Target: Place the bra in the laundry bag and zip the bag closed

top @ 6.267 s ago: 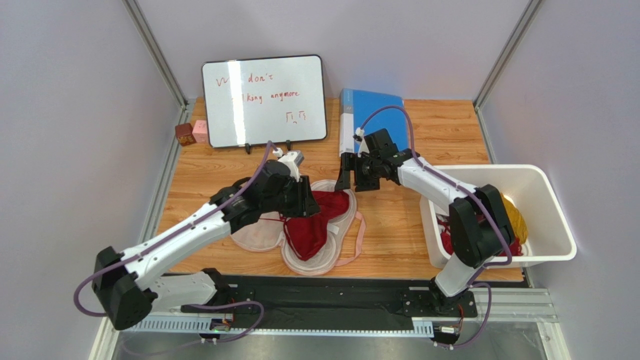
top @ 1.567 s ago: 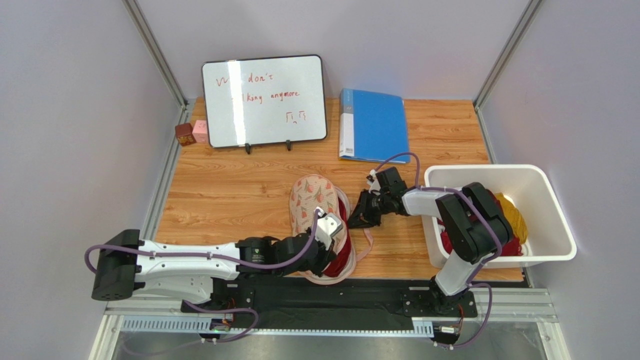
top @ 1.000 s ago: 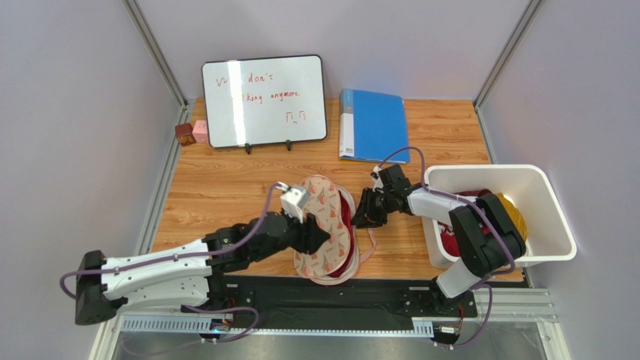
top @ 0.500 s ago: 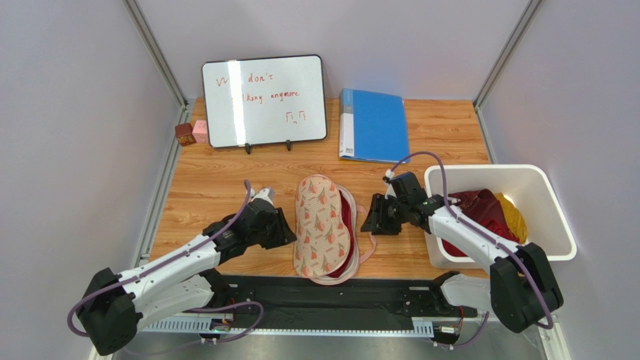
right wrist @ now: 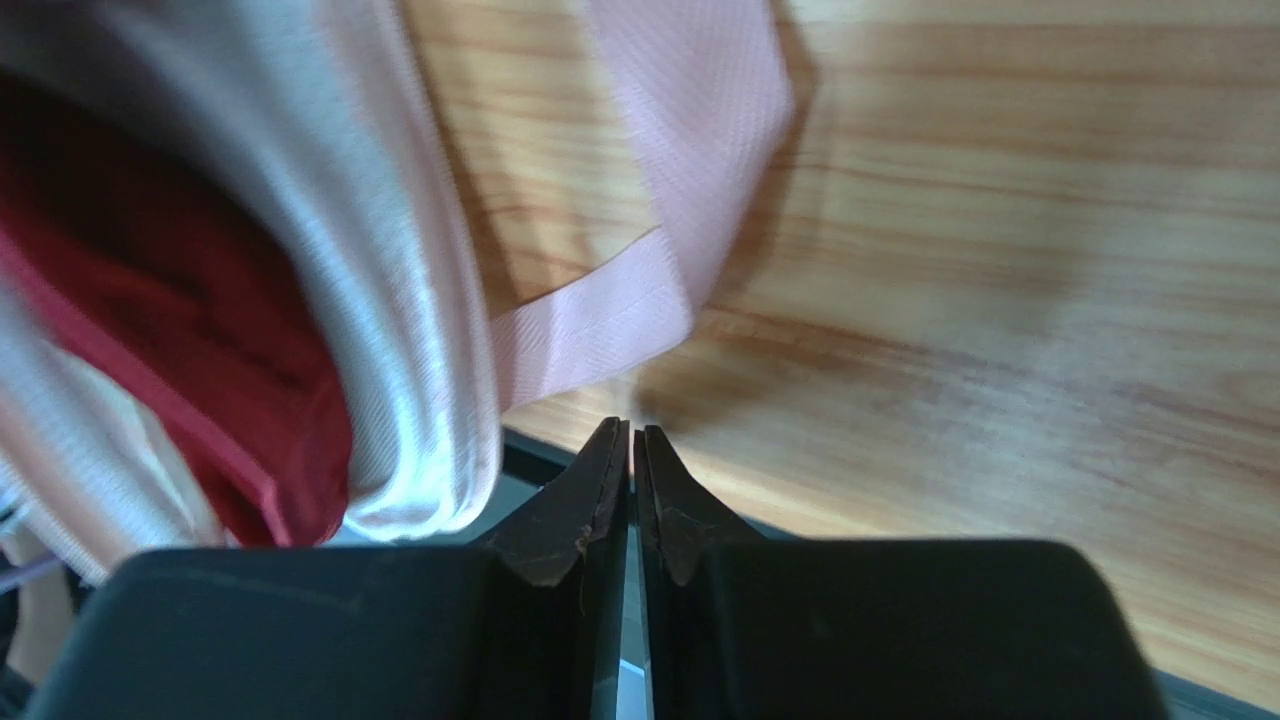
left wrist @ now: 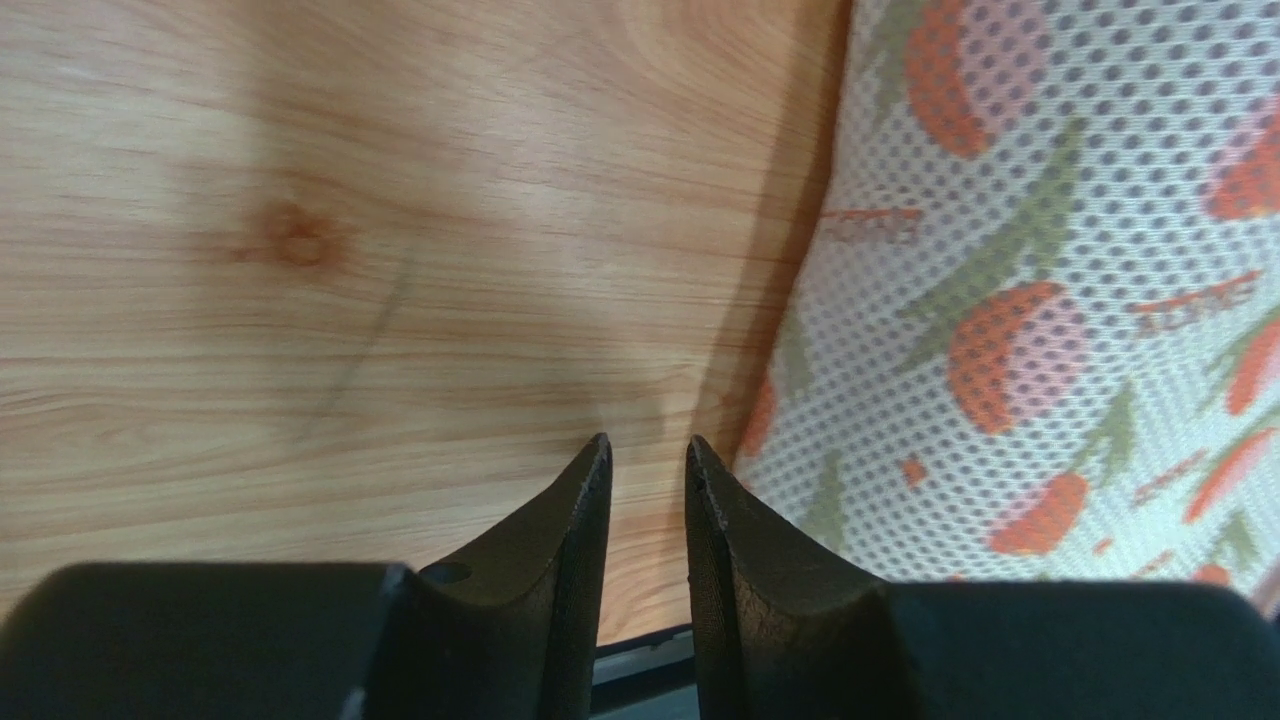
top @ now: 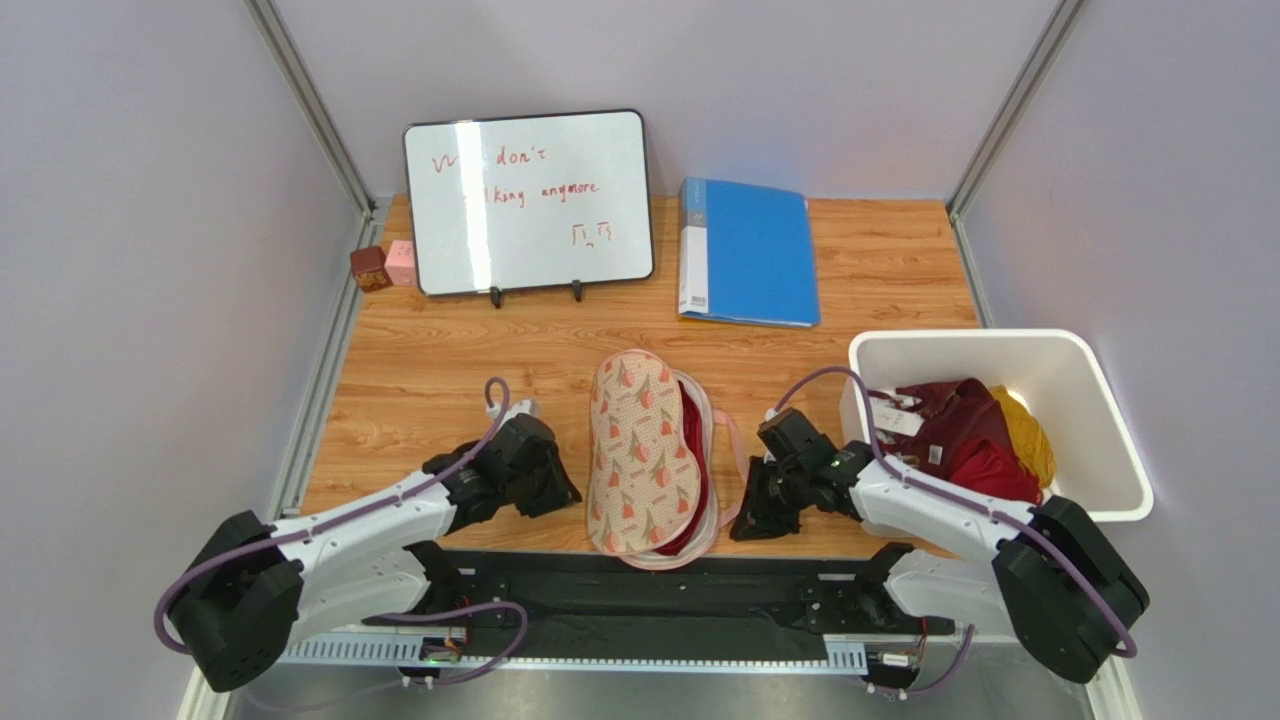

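Note:
The laundry bag (top: 643, 450), cream-peach with a leaf print, lies folded at the middle front of the table. The dark red bra (top: 696, 435) shows along its open right edge, inside the pale lining. My left gripper (top: 562, 491) rests low just left of the bag, its jaws narrowly open over bare wood; the printed mesh of the bag (left wrist: 1052, 300) fills the right of its view beside my left gripper (left wrist: 649, 450). My right gripper (top: 747, 521) sits at the bag's front right, shut and empty. Around my right gripper (right wrist: 633, 435) I see the bra (right wrist: 150, 315), the lining (right wrist: 413, 300) and a pink strap (right wrist: 661, 195).
A whiteboard (top: 526, 200) and a blue folder (top: 747, 251) stand at the back. Two small cubes (top: 385, 266) sit left of the whiteboard. A white bin (top: 992, 341) on the right holds red and yellow clothes (top: 977, 435). A black rail (top: 631, 578) lines the table's front edge.
The printed flap was folded over the bra. My left gripper let go, drew back left of the bag and narrowed. My right gripper moved toward the front edge and shut.

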`<state>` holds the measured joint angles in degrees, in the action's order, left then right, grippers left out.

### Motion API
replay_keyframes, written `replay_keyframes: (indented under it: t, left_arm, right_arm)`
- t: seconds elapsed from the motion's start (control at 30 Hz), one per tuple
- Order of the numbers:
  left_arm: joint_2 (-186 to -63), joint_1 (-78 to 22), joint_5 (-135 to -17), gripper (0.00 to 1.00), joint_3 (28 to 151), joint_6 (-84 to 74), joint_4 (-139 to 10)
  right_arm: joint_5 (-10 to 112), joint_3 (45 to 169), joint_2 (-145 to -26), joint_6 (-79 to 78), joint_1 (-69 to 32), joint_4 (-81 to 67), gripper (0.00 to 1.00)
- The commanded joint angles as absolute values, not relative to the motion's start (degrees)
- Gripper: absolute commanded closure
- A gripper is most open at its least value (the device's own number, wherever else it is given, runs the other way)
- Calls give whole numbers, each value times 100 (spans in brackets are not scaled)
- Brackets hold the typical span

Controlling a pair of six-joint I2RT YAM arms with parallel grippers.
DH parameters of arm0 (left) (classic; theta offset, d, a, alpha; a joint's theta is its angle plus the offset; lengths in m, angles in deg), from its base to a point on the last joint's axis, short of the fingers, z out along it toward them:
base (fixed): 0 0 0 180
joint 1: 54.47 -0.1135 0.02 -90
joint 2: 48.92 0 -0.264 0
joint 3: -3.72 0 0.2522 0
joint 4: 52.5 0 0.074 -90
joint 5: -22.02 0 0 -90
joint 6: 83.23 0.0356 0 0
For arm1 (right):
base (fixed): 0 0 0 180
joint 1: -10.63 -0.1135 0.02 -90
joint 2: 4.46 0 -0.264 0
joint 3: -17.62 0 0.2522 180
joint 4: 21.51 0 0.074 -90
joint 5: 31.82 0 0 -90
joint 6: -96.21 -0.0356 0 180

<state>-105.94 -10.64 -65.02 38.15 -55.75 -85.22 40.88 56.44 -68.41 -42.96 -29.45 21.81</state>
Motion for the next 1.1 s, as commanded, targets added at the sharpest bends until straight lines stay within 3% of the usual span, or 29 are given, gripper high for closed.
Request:
replay_keyframes:
  t: [0.0,0.2,0.37,0.5,0.57,0.73,0.77,0.87,1.07]
  left_arm:
    - [-10903,-1079,-6727,68,3700,-5668,-7936]
    - [-11203,-703,-6754,70,3734,-5826,-7470]
    - [-11177,-43,-6158,69,3893,-6343,-7934]
    - [-10685,380,-5524,66,3753,-7126,-8751]
    - [-10325,389,-5585,69,3569,-7241,-8928]
    - [-9385,389,-5463,66,3831,-6733,-9911]
    - [-9236,380,-5384,55,4005,-6610,-10044]
    - [-8813,82,-5295,39,4488,-6117,-10649]
    - [-8505,-1262,-5866,37,5025,-4950,-10810]
  right_arm:
    - [3920,5441,-7195,-5047,-2980,1274,90]
    - [3770,5625,-8004,-5268,-2963,596,95]
    - [4016,6239,-8477,-4672,-2208,771,96]
    - [4209,7966,-9567,-3539,-1733,1351,95]
    - [4236,8637,-10077,-3074,-1688,1676,94]
    - [4753,10833,-11449,-2605,-1688,2685,91]
    - [4885,10986,-11494,-2561,-1671,2783,90]
    - [5202,11251,-11346,-2359,-1688,3188,84]
    - [5308,9762,-9724,-2262,-1881,3154,66]
